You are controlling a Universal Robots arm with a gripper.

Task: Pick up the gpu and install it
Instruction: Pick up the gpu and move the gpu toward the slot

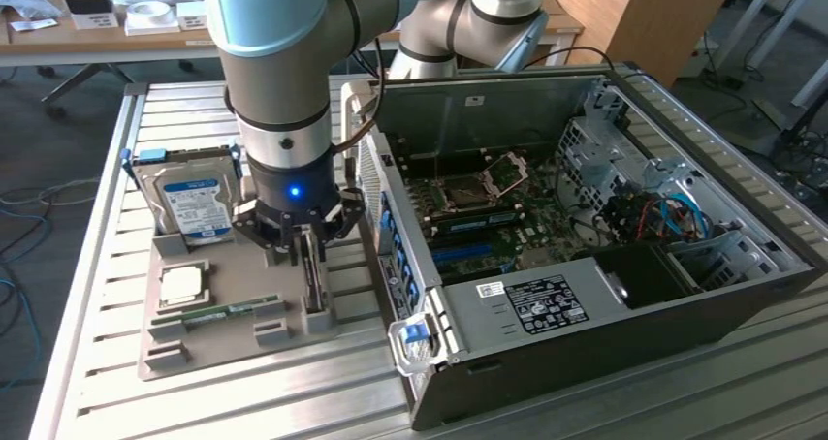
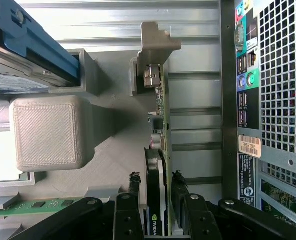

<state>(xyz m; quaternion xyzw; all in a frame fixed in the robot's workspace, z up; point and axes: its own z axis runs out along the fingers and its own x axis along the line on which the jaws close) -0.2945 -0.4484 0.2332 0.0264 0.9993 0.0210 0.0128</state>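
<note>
One risk: my gripper [image 2: 156, 179], jaws apart, straddles the gpu [image 2: 161, 107], which stands on edge in the tray [image 1: 220, 358] beside the case [image 1: 583, 343]. Closing off-centre could tilt it or wedge it. Count: one case, one tray, one drive [image 1: 194, 203], one gpu, one CPU [image 1: 182, 283], one RAM stick [image 1: 220, 314].

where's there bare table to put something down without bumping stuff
In the exterior view, bare table slats lie nearer the camera than the grey tray, across to the computer case, and beyond the hard drive. Crowded: the gap between tray and case, where the gripper straddles the gpu.
</note>
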